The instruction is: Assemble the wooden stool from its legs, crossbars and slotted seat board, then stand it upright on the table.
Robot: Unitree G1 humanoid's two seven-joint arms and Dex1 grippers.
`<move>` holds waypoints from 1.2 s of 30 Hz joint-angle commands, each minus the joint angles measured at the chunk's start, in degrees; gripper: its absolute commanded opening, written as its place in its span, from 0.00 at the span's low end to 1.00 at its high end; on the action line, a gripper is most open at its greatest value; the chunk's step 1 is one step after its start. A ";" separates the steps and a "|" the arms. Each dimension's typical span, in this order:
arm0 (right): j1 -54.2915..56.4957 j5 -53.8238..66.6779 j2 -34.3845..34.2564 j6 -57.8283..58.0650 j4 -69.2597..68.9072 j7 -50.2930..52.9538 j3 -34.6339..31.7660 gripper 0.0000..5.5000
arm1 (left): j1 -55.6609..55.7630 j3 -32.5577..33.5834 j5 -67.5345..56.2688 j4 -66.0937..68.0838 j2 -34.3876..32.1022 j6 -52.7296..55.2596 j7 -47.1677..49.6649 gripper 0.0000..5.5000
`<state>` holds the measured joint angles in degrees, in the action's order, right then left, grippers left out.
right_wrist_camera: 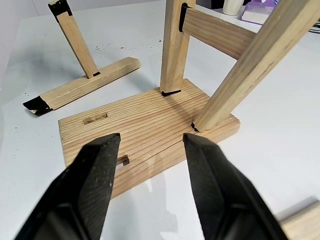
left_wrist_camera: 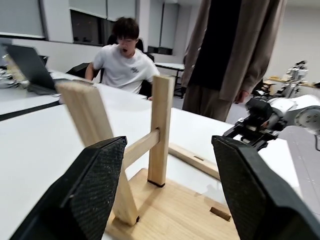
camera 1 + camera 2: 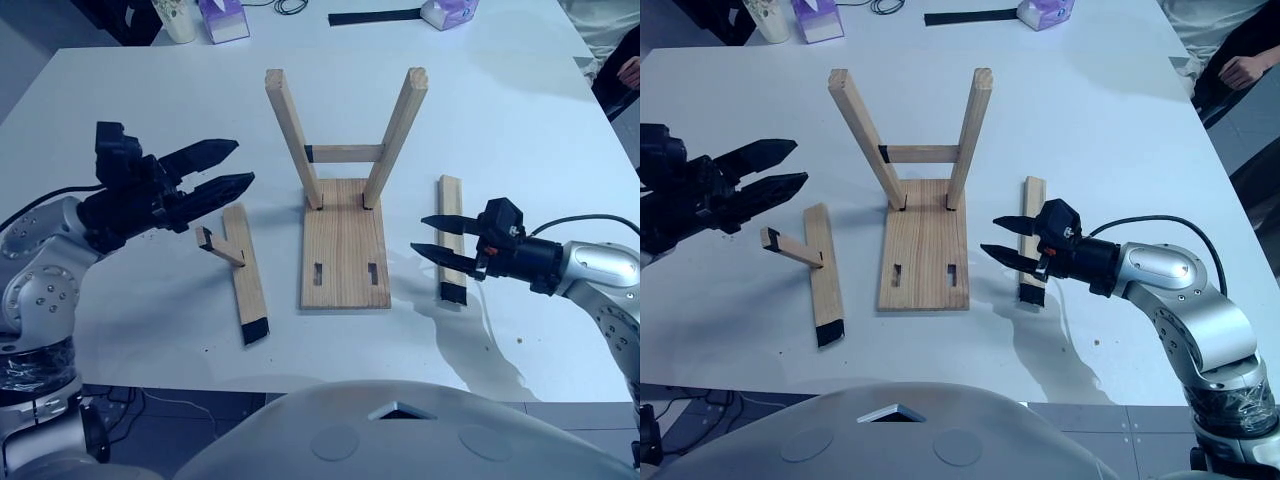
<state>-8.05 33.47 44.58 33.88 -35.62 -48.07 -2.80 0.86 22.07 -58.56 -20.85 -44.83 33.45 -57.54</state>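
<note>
The slotted seat board (image 3: 345, 245) lies flat at the table's middle. Two legs (image 3: 292, 135) joined by a crossbar (image 3: 347, 153) stand in its far slots; the two near slots (image 3: 343, 270) are empty. A third leg (image 3: 245, 275) with a crossbar stub (image 3: 218, 244) lies to the board's left. A fourth leg (image 3: 451, 238) lies to its right. My left gripper (image 3: 225, 168) hovers open above the table, left of the standing legs. My right gripper (image 3: 428, 236) is open well above the fourth leg, pointing at the board.
A cup (image 3: 180, 18), tissue packs (image 3: 223, 18) and a black strip (image 3: 372, 17) sit along the table's far edge. A person's hand (image 3: 1237, 70) rests beyond the far right corner. Bare table (image 3: 120, 280) lies in front of the board.
</note>
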 commanded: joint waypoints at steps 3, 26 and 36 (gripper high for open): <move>-0.27 -0.14 0.25 0.14 -0.85 0.24 0.11 0.42 | -1.27 -1.42 3.32 0.12 -0.28 -0.47 -1.31 0.57; -1.11 -0.18 0.41 -0.07 -1.34 0.77 -0.52 0.42 | 0.86 -0.36 -2.65 -8.09 -1.15 1.49 4.76 0.57; -4.75 -0.12 -0.16 -0.05 -3.65 2.69 -1.92 0.42 | -30.65 -10.57 23.39 -20.12 1.88 -7.68 9.37 0.57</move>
<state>-11.40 33.14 44.76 33.83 -37.84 -46.18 -3.91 -25.31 12.56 -39.56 -41.52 -43.64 28.98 -48.08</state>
